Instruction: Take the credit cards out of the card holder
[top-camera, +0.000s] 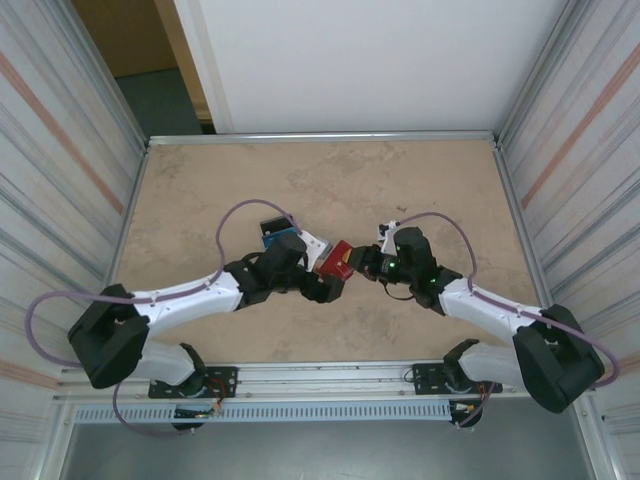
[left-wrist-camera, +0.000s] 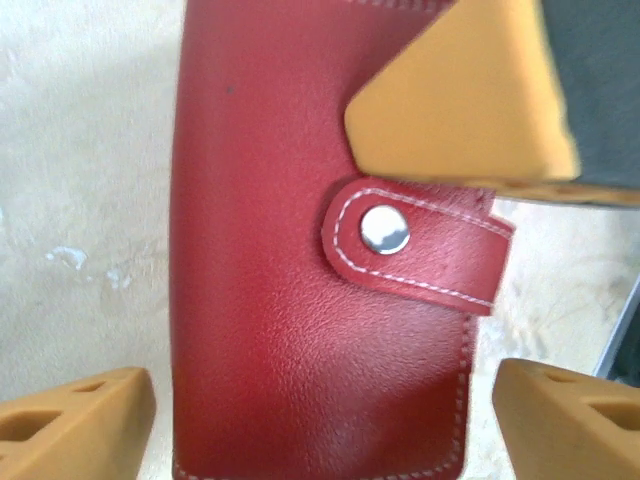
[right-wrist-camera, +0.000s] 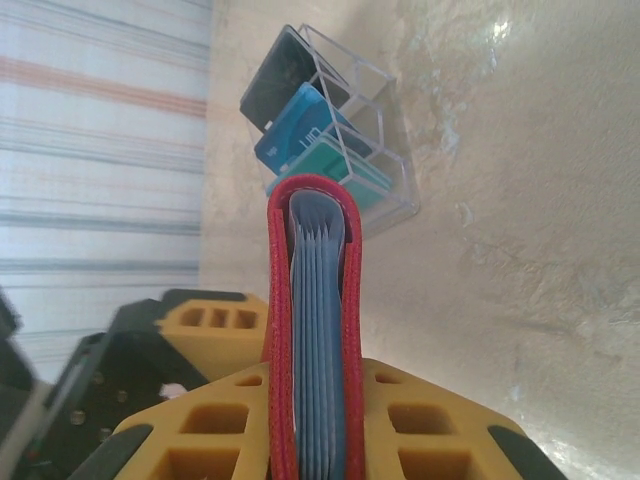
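Marbled tabletop: my right gripper pinches the card holder.
My left gripper gapes astride it; tab snapped shut, so tugging could wrench it free.

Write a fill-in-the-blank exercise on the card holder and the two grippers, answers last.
1. The card holder is coloured ___.
2. The right gripper is ___ on the card holder.
3. The left gripper stands ___, one finger on either side of the card holder.
Missing words: red; shut; open.
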